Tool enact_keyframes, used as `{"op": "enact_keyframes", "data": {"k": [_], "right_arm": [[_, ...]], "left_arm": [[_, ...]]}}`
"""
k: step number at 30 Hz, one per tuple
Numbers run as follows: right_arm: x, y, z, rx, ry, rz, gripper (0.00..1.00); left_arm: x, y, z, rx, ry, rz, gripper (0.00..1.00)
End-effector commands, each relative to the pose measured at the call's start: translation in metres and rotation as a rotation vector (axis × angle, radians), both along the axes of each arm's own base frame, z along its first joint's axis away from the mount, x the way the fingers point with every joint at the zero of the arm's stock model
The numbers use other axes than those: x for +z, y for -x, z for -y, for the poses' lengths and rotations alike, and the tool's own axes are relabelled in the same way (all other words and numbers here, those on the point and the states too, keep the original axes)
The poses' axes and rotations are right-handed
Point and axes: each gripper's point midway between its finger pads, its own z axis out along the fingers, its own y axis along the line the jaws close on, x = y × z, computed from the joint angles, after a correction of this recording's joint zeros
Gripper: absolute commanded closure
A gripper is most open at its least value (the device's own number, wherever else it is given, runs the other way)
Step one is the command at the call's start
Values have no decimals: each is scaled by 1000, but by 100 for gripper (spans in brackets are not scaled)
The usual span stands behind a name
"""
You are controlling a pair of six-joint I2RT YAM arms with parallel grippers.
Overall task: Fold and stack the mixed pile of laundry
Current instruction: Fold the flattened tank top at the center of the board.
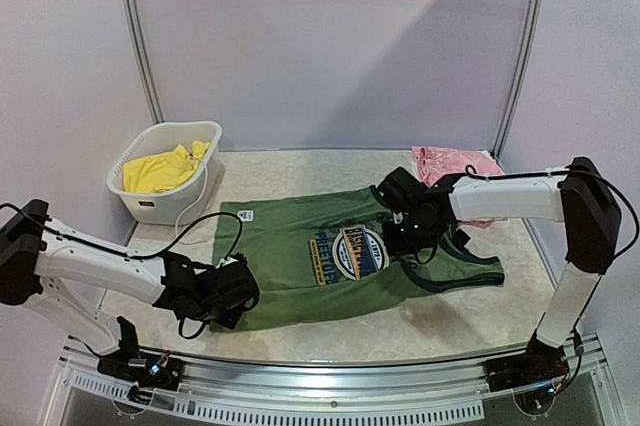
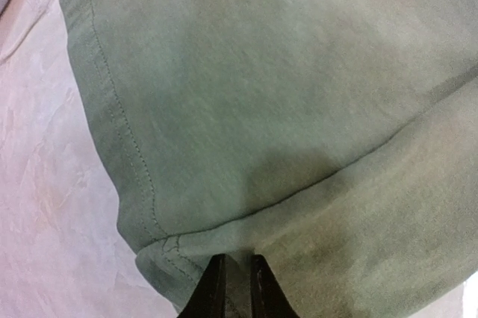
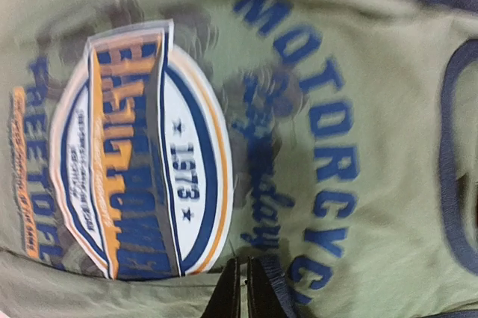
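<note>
Presently, at lower left, the left gripper is pinching the hem of the tank top, nearly closed; the right gripper is hovering closed by the graphic, grip unclear.

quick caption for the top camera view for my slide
Laundry folding: olive-green tank top spread on the table, yellow garment in the white basket, pink garment behind.

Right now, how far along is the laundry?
Possibly done: the pink garment at far right. In hand: the olive-green tank top with round blue-orange graphic, spread out, left gripper pinching its hem, right gripper shut above it. Left: bright yellow shorts in the white slotted basket.
</note>
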Motion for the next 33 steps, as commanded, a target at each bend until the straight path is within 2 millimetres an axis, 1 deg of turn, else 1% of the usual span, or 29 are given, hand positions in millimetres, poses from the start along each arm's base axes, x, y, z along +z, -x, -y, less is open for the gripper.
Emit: {"op": "enact_keyframes", "data": {"k": [1,2,5,6,7,8,9,10,12,13,14,15,16,20,22,26,33], "right_arm": [[32,-9,35,-66,75,67,91],[40,-7,43,-89,65,81,89],[44,6,69,-143,58,83,82],[50,12,80,-168,44,87,79],[49,19,91,-190,44,82,75],[48,25,100,-210,45,78,69],[53,31,108,-237,31,91,64],[52,37,116,-255,33,89,60],[55,49,132,-292,19,97,51],[53,55,141,-316,23,93,46],[53,60,149,-336,22,93,35],[50,64,159,-362,25,89,27],[51,68,168,-393,10,98,24],[44,79,199,-492,-33,92,23],[41,79,203,-518,-62,101,23],[31,79,221,-613,-41,97,25],[1,62,229,-697,-212,63,33]], "left_arm": [[18,-12,5,5,27,50,85],[21,-12,7,0,34,54,84],[30,-13,8,-13,49,78,77],[33,-12,8,-15,54,87,75],[36,-12,7,-18,65,96,72],[38,-11,6,-21,74,102,70],[40,-10,4,-23,81,107,67],[43,-10,3,-24,89,113,66],[46,-9,1,-29,93,122,64],[48,-9,0,-31,93,126,64],[50,-9,-2,-33,90,130,63],[52,-10,-3,-33,86,136,63],[52,-10,-4,-34,83,139,63],[53,-10,-5,-39,77,146,63],[53,-10,-4,-42,77,144,63],[51,-10,-3,-44,75,139,63],[49,-9,-2,-49,79,133,63]]}}
